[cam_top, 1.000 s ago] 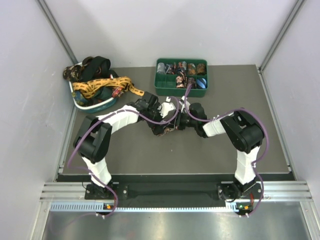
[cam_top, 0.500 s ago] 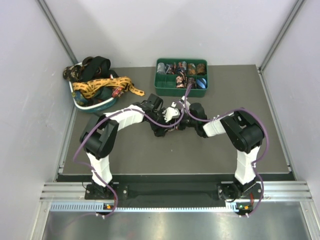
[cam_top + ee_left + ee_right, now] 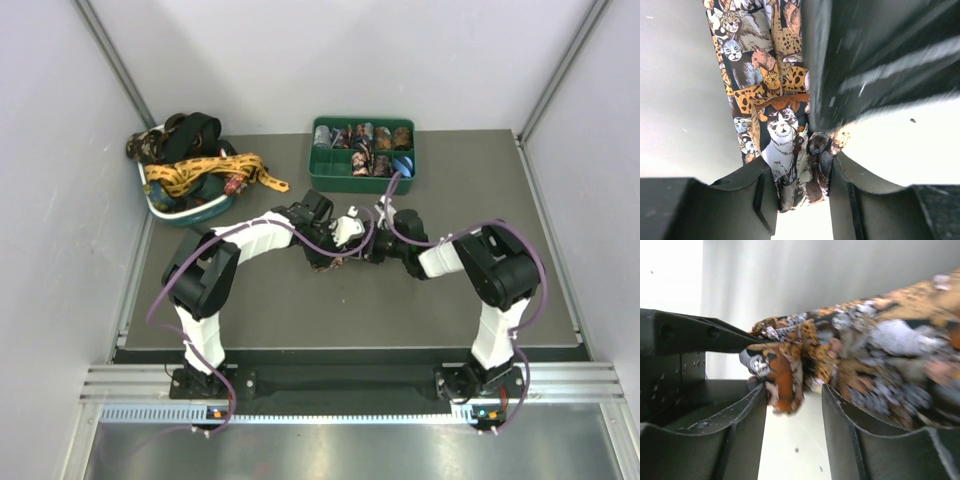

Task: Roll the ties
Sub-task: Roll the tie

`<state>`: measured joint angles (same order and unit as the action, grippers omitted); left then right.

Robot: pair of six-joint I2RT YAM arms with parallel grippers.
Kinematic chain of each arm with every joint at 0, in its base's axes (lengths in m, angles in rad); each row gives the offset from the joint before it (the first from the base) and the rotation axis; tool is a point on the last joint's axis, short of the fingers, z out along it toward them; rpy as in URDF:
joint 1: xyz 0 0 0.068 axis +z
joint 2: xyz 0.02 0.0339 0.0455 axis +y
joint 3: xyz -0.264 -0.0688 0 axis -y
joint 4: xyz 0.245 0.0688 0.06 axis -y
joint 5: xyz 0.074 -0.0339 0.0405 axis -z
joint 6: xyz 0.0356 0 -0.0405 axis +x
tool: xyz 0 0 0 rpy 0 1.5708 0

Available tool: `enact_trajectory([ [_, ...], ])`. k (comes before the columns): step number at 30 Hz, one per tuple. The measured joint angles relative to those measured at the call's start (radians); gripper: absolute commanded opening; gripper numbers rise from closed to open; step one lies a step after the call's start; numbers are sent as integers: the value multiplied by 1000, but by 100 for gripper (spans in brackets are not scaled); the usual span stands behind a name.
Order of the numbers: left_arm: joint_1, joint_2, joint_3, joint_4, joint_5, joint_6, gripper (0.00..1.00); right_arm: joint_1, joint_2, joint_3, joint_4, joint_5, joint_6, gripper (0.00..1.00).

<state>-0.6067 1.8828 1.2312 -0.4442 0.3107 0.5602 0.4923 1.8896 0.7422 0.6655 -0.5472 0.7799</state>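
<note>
Closed left gripper (image 3: pixel 802 200) onto tie (image 3: pixel 780 130) and slackened right gripper (image 3: pixel 792 430) since 1 second ago; right now narrow, loose around tie's folded end. Working just in front of tray (image 3: pixel 330 183). Could lose the roll by releasing right before gripping firmly left.

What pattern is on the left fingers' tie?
Narrow fabric necktie: cats in brown, orange, white; clearest in left wrist view.

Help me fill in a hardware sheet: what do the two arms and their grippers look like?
The left arm and right arm have white links and bulky black joint housings, each trailed by a thin purple cable. The left gripper and right gripper have broad matte-black fingers.
</note>
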Motion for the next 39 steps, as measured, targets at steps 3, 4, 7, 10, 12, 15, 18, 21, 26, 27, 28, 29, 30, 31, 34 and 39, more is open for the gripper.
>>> enact_trajectory([
  [3, -6, 0, 2, -1, -18, -2, 34, -35, -38, -32, -10, -1, -2, 48],
  [4, -7, 0, 2, -1, -22, -3, 33, -53, -58, -45, -24, 7, -5, 49],
  [7, -8, 0, 3, -2, -36, -8, 33, -99, -127, -70, -98, 50, -30, 52],
  [10, -8, 0, 4, -3, -43, -9, 33, -122, -214, -69, -207, 145, -71, 54],
  [12, -10, 0, 4, -3, -47, -9, 32, -122, -266, -64, -280, 212, -99, 55],
  [15, -12, 0, 5, -3, -51, -10, 33, -122, -298, -13, -428, 330, -156, 56],
  [18, -13, 0, 5, -4, -56, -11, 33, -122, -285, 72, -568, 438, -209, 56],
  [21, -16, 0, 5, -4, -61, -11, 33, -122, -257, 148, -668, 527, -249, 56],
  [26, -18, 0, 5, -4, -66, -11, 32, -98, -158, 278, -811, 659, -291, 55],
  [27, -19, 0, 5, -4, -66, -11, 32, -85, -128, 309, -838, 687, -297, 54],
  [28, -19, 0, 5, -4, -66, -11, 32, -71, -102, 335, -861, 710, -301, 54],
  [29, -19, 0, 5, -4, -66, -11, 32, -58, -77, 361, -887, 730, -302, 54],
  [30, -19, 0, 5, -4, -66, -11, 32, -46, -55, 381, -901, 746, -303, 54],
  [31, -19, 0, 5, -4, -66, -11, 32, -33, -35, 402, -913, 768, -306, 54],
  [34, -19, 0, 5, -5, -66, -11, 31, -10, -16, 425, -924, 788, -309, 52],
  [39, -19, 0, 5, -5, -67, -11, 31, -6, 1, 447, -943, 816, -308, 41],
])
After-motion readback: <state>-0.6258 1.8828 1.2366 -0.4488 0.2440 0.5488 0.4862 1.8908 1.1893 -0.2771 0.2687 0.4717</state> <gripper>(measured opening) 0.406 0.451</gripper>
